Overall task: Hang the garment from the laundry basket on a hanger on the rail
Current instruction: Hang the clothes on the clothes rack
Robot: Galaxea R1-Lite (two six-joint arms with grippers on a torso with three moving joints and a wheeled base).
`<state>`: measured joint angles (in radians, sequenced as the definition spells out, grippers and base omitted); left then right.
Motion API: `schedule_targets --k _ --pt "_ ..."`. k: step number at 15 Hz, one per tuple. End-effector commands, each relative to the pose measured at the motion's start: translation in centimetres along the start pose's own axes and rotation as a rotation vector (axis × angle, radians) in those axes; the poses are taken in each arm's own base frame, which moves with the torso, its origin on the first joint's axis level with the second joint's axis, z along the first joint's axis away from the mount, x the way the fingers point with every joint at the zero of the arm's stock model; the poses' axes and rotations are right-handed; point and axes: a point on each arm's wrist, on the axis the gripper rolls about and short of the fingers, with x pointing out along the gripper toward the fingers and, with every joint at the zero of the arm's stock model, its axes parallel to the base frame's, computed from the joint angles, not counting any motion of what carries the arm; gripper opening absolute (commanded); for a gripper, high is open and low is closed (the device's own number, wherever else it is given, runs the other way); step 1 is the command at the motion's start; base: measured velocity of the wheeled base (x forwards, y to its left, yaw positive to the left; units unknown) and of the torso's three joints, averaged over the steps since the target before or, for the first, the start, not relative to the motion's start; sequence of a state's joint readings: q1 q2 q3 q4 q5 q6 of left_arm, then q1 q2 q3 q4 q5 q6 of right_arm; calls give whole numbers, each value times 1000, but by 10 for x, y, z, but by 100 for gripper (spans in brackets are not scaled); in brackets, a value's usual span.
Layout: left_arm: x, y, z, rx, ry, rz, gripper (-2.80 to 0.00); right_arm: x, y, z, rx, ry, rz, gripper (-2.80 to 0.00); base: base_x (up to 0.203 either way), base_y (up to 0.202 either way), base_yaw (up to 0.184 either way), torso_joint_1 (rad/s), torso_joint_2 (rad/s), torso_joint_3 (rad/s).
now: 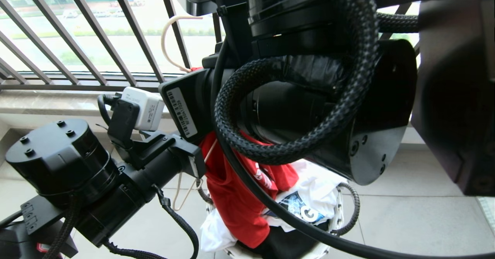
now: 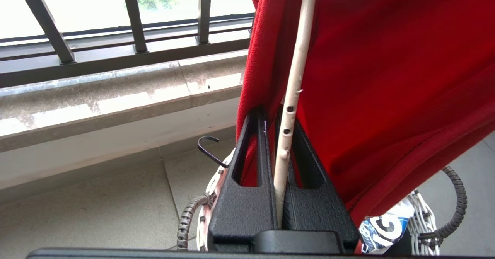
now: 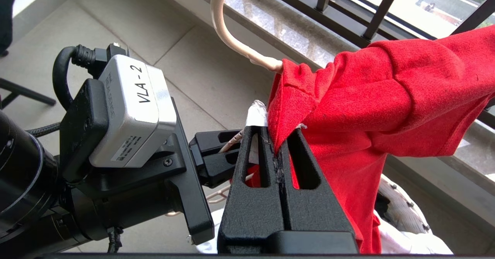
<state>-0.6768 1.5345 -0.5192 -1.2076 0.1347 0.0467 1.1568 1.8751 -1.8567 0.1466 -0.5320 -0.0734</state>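
Claws [image 3: 279, 133] above pale floor tiles [image 1: 406, 220], barred railing [image 1: 77, 38] behind.

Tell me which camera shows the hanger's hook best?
The right wrist view: the hanger curves its cream hook up out of the red shirt, clear against the floor. The head view shows the hook too, but farther off, beside the black arms. The left wrist view shows only a straight piece of wire in the left gripper.

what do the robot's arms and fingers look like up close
Both arms are matte black with round, bolted joint housings and braided black cable sleeves. The left wrist carries a silver-white camera marked "VLA-2"; a barcode sticker sits on the right wrist. The fingers are black, textured wedges with long slots.
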Motion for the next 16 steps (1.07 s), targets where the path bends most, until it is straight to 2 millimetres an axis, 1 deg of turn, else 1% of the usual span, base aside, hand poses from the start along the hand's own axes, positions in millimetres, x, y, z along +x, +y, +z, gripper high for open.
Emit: schedule_targets --k 1,2,8,11,12,14,16 --pt "-2 2 6 -3 -26 10 -280 0 0 -2 -4 6 -6 -135 0 0 0 0 0 0" --pt "-3 4 9 -3 -39 16 -280 0 0 -1 -3 5 -6 0 0 0 0 0 0 0" --pt "-7 19 30 -2 -117 74 -280 -2 -1 -1 -4 7 -18 0 0 0 0 0 0 0" --pt "-11 22 37 -2 -137 76 -280 -15 -10 3 -1 -1 -26 0 0 0 0 0 0 0" --pt "-13 22 39 -4 -144 73 -280 -19 -13 4 -2 -3 -31 -280 0 0 0 0 0 0" --pt "-17 21 41 -5 -138 39 -280 -24 -17 5 -13 1 -37 -280 0 0 0 0 0 0" --pt "-25 21 43 -30 -97 -4 -280 -26 -26 3 -22 21 -56 -280 0 0 0 0 0 0"
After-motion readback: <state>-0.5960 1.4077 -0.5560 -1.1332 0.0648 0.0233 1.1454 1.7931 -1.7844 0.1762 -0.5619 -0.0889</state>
